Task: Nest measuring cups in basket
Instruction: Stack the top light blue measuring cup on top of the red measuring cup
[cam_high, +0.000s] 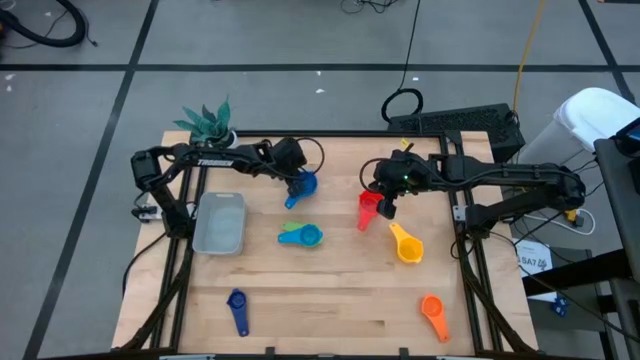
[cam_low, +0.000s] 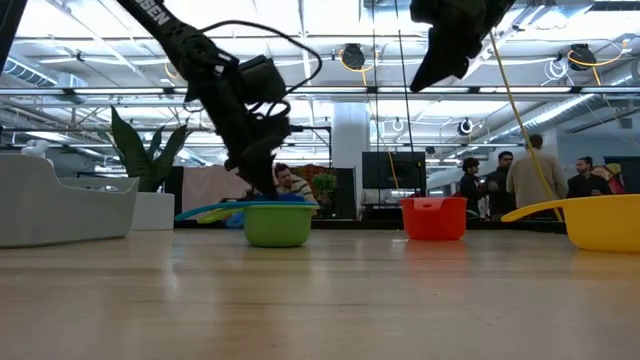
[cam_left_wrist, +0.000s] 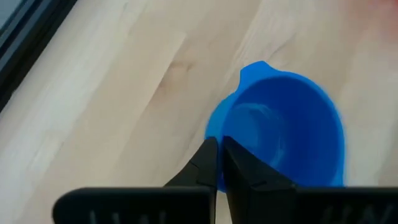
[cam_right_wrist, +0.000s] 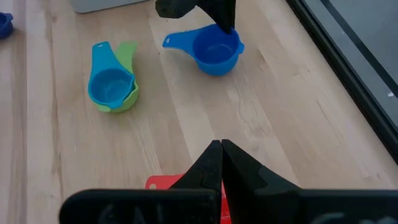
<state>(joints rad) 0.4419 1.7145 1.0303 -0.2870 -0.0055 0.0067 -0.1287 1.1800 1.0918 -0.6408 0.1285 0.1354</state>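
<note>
The left gripper (cam_left_wrist: 219, 163) has its fingers pinched on the blue cup's (cam_left_wrist: 283, 127) rim. The right gripper (cam_right_wrist: 221, 163) hovers above the red cup (cam_high: 369, 208), fingers seemingly closed on nothing. Bare table (cam_high: 330, 290) lies toward the basket (cam_high: 219, 222).

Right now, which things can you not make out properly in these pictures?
- Red cup: right wrist view, mostly hidden behind the right gripper and cut off by the picture's edge.
- Dark blue cup: same view, cut off by the edge.
- Green cup: its bowl is covered by the light blue cup nested in it.
- Size marks on the cups: too small in every view.
</note>
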